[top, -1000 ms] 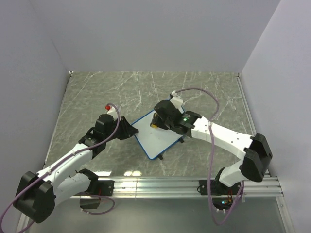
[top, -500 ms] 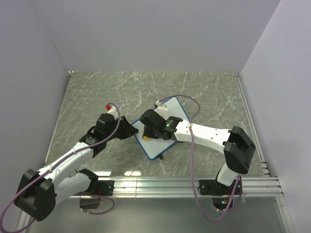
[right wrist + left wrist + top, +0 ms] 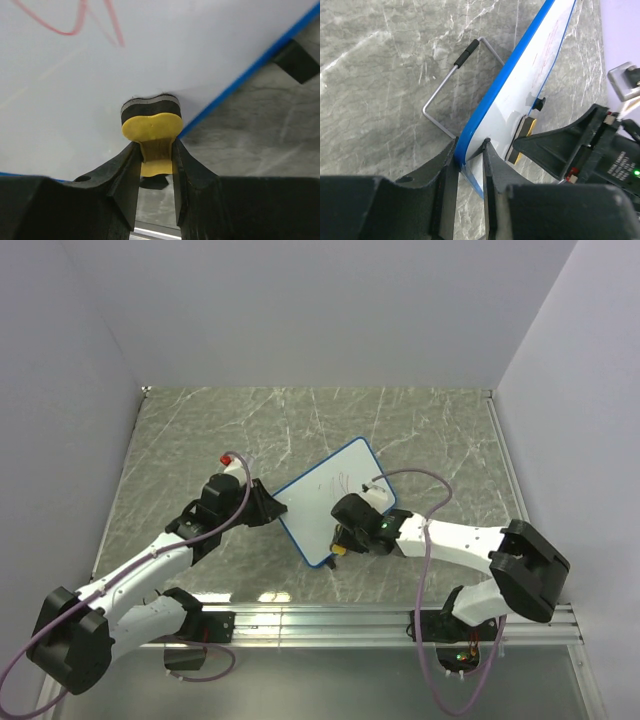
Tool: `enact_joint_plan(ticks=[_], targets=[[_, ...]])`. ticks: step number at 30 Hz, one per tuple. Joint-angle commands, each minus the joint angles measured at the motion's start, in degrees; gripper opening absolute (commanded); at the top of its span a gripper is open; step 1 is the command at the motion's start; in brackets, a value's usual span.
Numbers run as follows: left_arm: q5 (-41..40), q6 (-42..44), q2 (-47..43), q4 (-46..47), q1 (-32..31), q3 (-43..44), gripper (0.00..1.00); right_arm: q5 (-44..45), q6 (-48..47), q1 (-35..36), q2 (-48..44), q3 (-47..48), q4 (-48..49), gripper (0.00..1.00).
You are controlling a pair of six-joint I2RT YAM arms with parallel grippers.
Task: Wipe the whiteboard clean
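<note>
The whiteboard (image 3: 325, 500), white with a thin blue frame, stands tilted on the marble table. Faint red scribble (image 3: 340, 482) remains near its upper middle and shows in the right wrist view (image 3: 75, 22). My left gripper (image 3: 268, 506) is shut on the board's left edge (image 3: 470, 145). My right gripper (image 3: 342, 540) is shut on the small yellow eraser (image 3: 151, 131), whose black felt presses on the board's lower right part near the blue rim. The eraser also shows in the left wrist view (image 3: 522, 137).
A wire stand with a black foot (image 3: 465, 52) props the board from behind. A black foot (image 3: 295, 60) sits under the board's corner. The aluminium rail (image 3: 380, 618) runs along the table's near edge. Grey walls close in on three sides.
My right gripper has swept the eraser from the board's upper part across to its left and then down to its lower right. Most of the board is uncovered now. The left gripper has held still.
</note>
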Motion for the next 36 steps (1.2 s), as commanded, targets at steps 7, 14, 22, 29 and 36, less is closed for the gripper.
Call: enact_joint_plan(ticks=[7, 14, 22, 29, 36], targets=[[1.29, 3.74, 3.00, -7.04, -2.31, -1.14, 0.00, 9.18, -4.40, -1.33, -5.00, 7.59, -10.04, 0.00], [0.15, 3.66, 2.82, -7.12, -2.31, -1.41, 0.00, 10.07, -9.85, -1.33, 0.33, 27.34, -12.25, 0.00], [0.06, 3.39, 2.29, -8.18, -2.66, -0.88, 0.00, 9.37, -11.44, -2.12, 12.21, 35.55, -11.72, 0.00], [-0.99, 2.60, 1.51, -9.85, -4.59, -0.44, 0.00, 6.73, -8.72, -7.03, 15.30, 26.78, -8.47, 0.00], [-3.98, 1.90, 1.59, -11.16, -7.84, -0.44, 0.00, 4.53, -7.31, -12.57, 10.29, 12.80, -3.90, 0.00]])
